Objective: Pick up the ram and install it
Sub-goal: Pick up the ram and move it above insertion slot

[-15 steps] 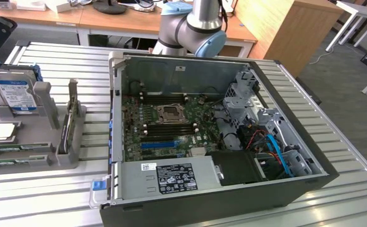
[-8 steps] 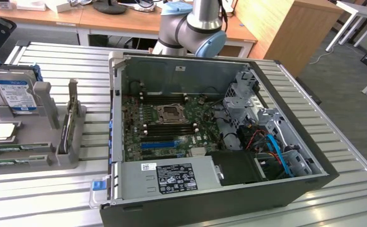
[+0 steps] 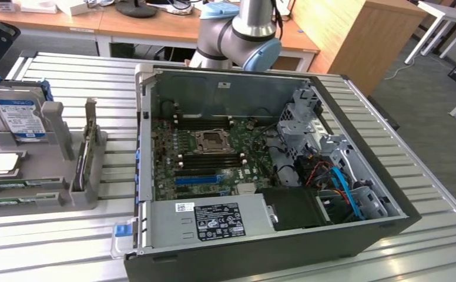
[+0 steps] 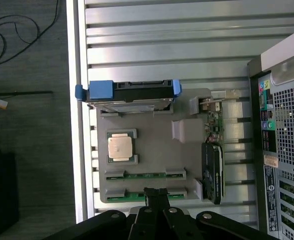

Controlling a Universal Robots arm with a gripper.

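Your claw (image 4: 157, 193) was pinched together with nothing in it, lined up above the ram (image 4: 134, 195). In the exterior view, that stick sat in the gray tray (image 4: 187, 131) at 9 o'clock from the PC case (image 3: 291, 261), long axis 9-to-3.

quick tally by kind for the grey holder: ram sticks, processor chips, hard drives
ram sticks: 2
processor chip: 1
hard drive: 1
total: 4

Bright, even light — soft shadows
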